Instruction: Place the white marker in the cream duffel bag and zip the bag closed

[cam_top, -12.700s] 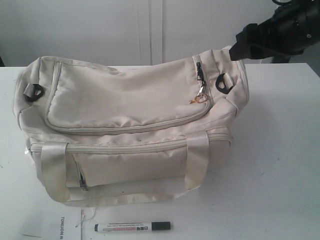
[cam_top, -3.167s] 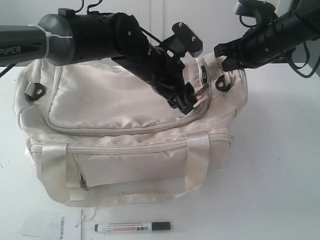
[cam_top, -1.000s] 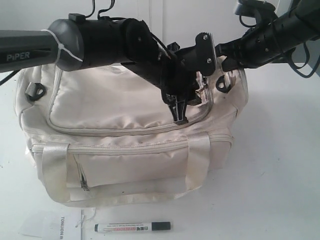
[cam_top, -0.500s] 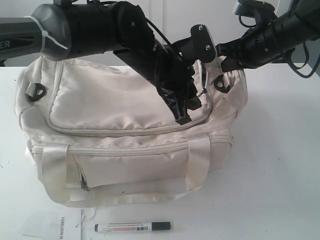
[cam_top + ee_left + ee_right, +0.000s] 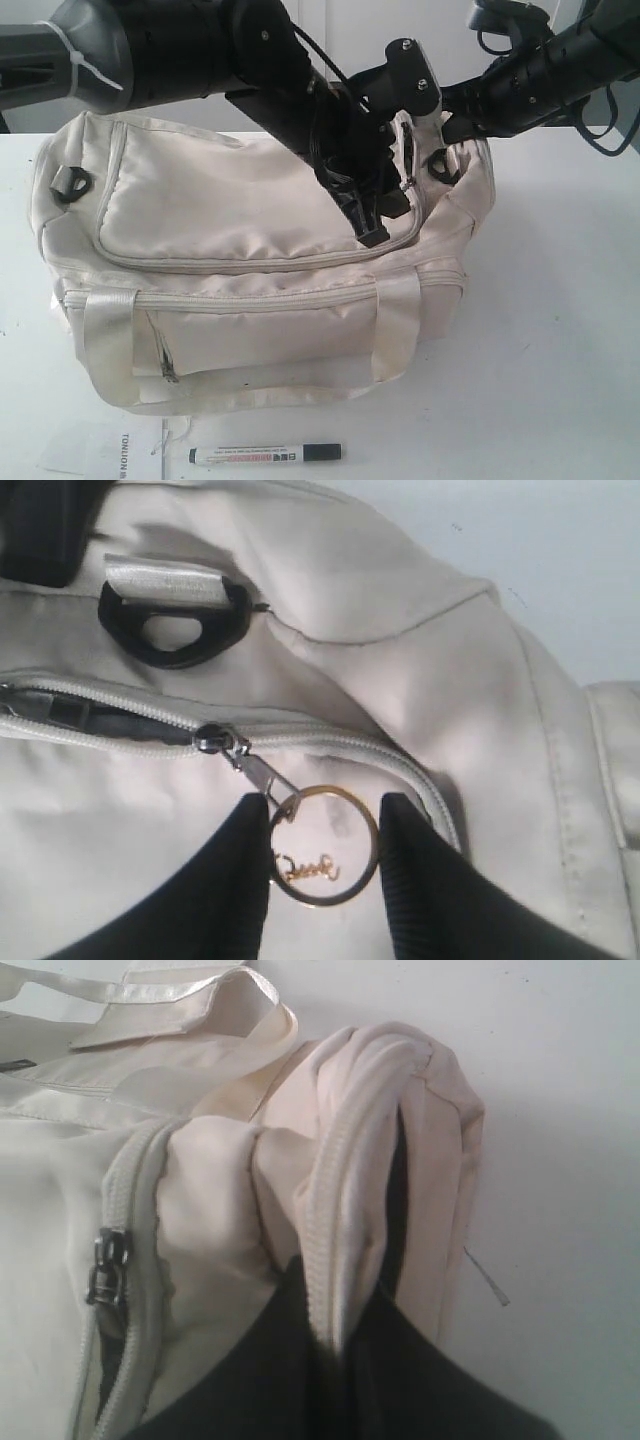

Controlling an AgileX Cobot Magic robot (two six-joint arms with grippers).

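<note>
The cream duffel bag stands on the white table. The white marker lies on the table in front of it, apart from both arms. My left gripper reaches across to the right end of the bag's top. Its fingers close on either side of the gold zip pull ring, which hangs from the slider. Beyond the slider the zip shows a dark gap. My right gripper is shut on a fold of the bag's end seam, holding it up.
A dark end ring sits just below the right gripper, and another at the bag's left end. A printed paper slip lies left of the marker. Bare table lies to the right of the bag.
The left arm has lifted a little, and the fingers have stayed at the zip pull. The right gripper has closed on the bag's end. The marker has not moved.
</note>
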